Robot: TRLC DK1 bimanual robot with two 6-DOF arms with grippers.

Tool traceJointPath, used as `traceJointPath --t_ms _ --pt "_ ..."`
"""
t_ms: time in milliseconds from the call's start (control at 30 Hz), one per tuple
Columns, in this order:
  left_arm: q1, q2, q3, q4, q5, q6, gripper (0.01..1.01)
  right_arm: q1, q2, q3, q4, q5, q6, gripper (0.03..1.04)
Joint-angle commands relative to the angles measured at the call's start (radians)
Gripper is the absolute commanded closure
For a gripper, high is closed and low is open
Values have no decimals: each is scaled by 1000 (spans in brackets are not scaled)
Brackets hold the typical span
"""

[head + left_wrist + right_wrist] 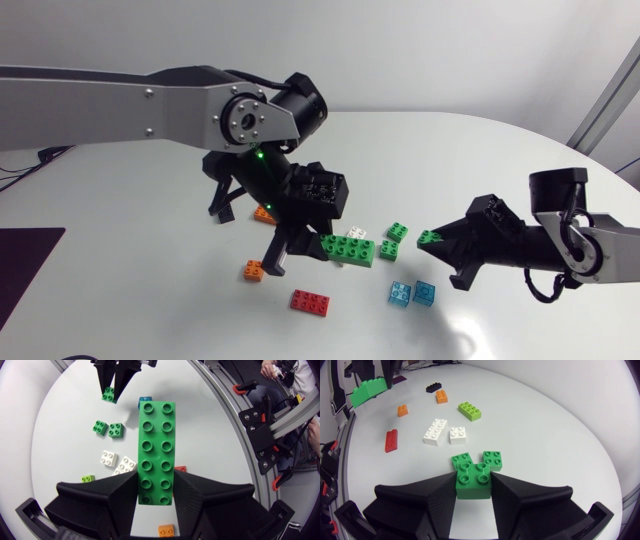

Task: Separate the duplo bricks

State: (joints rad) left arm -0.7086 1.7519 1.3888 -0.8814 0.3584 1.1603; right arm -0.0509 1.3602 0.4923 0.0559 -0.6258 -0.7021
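Here's the left gripper (156, 479), fingers narrow and pressed on both sides of one end of the long green brick (156, 435). The rest of the brick juts straight out ahead of it, studs up, over the white table (140, 310).

Facing that free end, a little apart from it, is the right gripper (474, 476). It too is pinched in tight, holding a small green brick (474, 486) square between its fingers.

Between the long green brick's free end and the right gripper, two more green bricks (397, 231) (389, 249) lie close together on the table.

On one flank of the long green brick sit two white bricks (108, 458) (126, 464), almost touching each other. A lime brick (88, 478) lies just beyond them, nearer the gripped end.

On the opposite flank there's a red brick (310, 302). A pair of blue bricks (399, 294) (424, 292) lies side by side past the free end on that same flank.

Back at the gripped end, an orange brick (253, 270) rests on the table beside the left gripper. A second orange brick (264, 213) peeks out from under the left arm, with a black brick (434, 387) just beyond it, farthest of all from the long green brick.
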Motion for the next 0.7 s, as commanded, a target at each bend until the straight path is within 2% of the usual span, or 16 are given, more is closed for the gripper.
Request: traceJointPath --t_ms 0,400,667 --pt "11 -25 -25 5 -7 27 803 -24 62 -29 35 -23 -42 752" --pt "12 -23 -39 15 -29 19 803 -7 304 -41 240 -41 -57 748" --pt "12 -26 -47 15 -47 19 803 11 344 -47 277 -52 -66 728"
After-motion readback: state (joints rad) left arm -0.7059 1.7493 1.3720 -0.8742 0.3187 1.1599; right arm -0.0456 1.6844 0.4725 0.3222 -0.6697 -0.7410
